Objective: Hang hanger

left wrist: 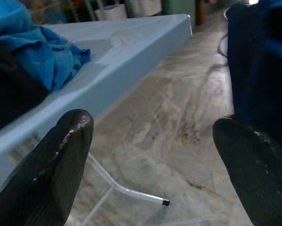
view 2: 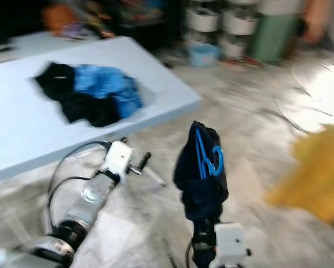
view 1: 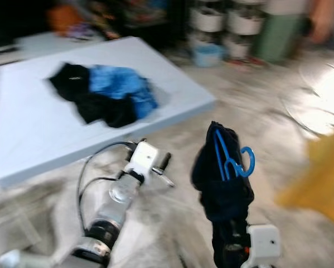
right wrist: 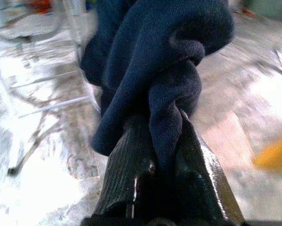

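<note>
A dark navy garment point(view 1: 222, 184) hangs bunched on a blue hanger point(view 1: 233, 159), whose hook curls out at its right side. My right gripper point(right wrist: 166, 155) is shut on the navy cloth from below and holds it up over the marbled floor. My left gripper point(view 1: 165, 170) is open and empty, reaching forward low beside the corner of the light blue table point(view 1: 172, 72). In the left wrist view its two black fingers point(left wrist: 56, 165) stand wide apart with floor between them.
A pile of blue and black clothes point(view 1: 108, 92) lies on the table. A thin white table leg point(left wrist: 126, 190) stands near my left gripper. White buckets point(view 1: 222, 19) and clutter line the back. A yellow blur point(view 1: 320, 178) sits at the right.
</note>
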{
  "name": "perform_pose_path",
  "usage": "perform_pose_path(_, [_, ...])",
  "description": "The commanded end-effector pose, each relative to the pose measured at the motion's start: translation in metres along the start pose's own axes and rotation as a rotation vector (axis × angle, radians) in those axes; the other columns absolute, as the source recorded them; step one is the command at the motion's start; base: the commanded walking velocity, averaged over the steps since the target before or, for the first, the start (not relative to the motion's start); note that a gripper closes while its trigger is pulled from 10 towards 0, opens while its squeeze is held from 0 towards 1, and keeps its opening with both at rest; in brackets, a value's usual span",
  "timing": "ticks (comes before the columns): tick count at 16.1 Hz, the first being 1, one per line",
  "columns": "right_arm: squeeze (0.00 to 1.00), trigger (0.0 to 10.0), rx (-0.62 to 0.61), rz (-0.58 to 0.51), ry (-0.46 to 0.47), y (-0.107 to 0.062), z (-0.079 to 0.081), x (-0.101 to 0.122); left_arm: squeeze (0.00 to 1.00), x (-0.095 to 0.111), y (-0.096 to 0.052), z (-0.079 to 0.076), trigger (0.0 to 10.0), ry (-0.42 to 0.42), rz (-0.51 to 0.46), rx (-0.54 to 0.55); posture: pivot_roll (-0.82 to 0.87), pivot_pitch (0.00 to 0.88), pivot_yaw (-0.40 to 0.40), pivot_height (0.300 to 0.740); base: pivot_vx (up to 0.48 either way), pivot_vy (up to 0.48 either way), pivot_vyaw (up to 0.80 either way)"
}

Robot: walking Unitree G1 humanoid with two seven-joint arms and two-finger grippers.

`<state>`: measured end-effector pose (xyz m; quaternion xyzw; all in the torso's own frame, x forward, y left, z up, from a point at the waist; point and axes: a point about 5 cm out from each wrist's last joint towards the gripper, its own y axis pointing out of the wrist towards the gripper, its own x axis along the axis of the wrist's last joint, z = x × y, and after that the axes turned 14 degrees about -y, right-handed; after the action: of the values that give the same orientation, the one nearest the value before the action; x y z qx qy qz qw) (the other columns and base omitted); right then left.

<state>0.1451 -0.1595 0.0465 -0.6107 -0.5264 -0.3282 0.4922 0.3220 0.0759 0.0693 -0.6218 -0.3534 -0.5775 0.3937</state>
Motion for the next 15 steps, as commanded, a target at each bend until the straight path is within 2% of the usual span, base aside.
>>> perform_pose_path(1, [0.0,10.0,-0.009,-0.055,0.017,0.003,-0.003,0.01,0.0,0.003,0.001,0.0,10.0,0.016,-0.01,-0.003,-0.02,0.014,-0.028,0.74,0.0,0.0,0.0])
perform_pose_path(6, [0.0,10.0,0.034,-0.1,0.016,0.009,-0.004,0.02,0.0,0.009,0.002,-0.002,10.0,0.046,-0.057,-0.022,-0.02,0.013,-0.029,0.74,0.0,0.0,0.0])
perform_pose_path(9, [0.0,10.0,0.108,-0.125,0.046,0.002,-0.004,0.025,0.0,0.015,0.006,-0.003,10.0,0.047,-0.075,-0.047,-0.03,0.017,-0.02,0.74,0.0,0.0,0.0])
perform_pose_path(11, [0.0,10.0,0.178,-0.175,0.08,-0.003,-0.006,0.037,0.0,0.022,0.011,-0.007,10.0,0.034,-0.091,-0.095,-0.04,0.015,-0.014,0.74,0.0,0.0,0.0])
perform_pose_path(15, [0.0,10.0,0.317,-0.253,0.132,-0.018,-0.011,0.058,0.0,0.03,0.019,-0.009,10.0,0.029,-0.095,-0.122,-0.06,0.015,-0.004,0.74,0.0,0.0,0.0])
